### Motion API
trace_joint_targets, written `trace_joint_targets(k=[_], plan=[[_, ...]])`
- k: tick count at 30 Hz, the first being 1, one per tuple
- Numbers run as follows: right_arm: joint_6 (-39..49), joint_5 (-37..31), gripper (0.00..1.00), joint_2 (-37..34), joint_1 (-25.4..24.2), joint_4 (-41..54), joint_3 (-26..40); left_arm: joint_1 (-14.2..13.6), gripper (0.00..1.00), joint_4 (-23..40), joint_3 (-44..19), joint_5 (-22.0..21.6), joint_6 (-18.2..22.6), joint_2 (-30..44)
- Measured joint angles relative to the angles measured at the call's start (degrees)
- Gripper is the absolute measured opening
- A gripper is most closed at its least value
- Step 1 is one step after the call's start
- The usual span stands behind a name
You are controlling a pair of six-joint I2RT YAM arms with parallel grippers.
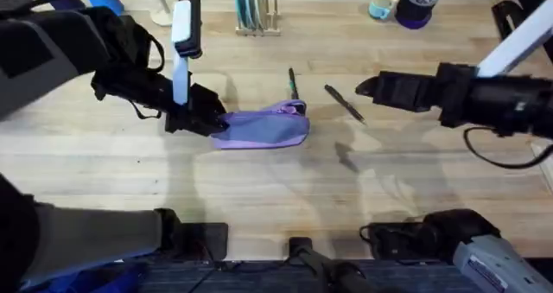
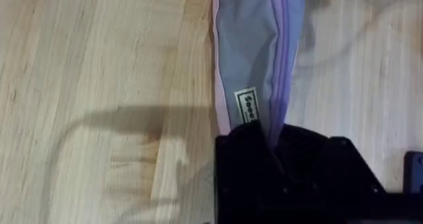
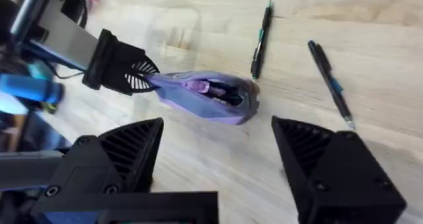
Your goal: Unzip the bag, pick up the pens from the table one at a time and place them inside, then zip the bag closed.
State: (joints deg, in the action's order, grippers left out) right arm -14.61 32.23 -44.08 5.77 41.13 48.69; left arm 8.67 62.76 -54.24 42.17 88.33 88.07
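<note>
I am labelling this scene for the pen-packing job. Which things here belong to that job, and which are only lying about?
Belong to the job:
- the bag, open, its end held by the left gripper
- two pens on the table
- the right gripper, open

Lying about:
- dish rack
- purple tape roll
- yellow mug

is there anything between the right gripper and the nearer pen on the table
Nothing visible. The right gripper, fingers open, hovers just beside the nearer pen, with only bare table between them. The other pen and the bag lie farther off.
</note>
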Motion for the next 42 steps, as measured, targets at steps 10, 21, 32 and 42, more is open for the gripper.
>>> trace_joint_targets(k=[10,21,32,42], plan=[[-3.30,18.58,0.995,-6.25,-7.44,-9.10,-10.13,0.00,0.042,0.00,0.00,0.00,-0.01,0.00],[-5.34,21.85,0.995,-17.61,-7.44,-9.43,-10.25,0.00,0.042,0.00,0.00,0.00,-0.02,0.00],[-5.58,21.85,0.995,-18.92,-7.44,-11.16,-10.25,0.00,0.043,0.00,0.00,0.00,0.00,0.00],[-6.22,19.72,0.995,-18.92,-2.59,-14.07,-10.25,0.00,0.043,0.00,0.00,0.00,-0.02,0.00]])
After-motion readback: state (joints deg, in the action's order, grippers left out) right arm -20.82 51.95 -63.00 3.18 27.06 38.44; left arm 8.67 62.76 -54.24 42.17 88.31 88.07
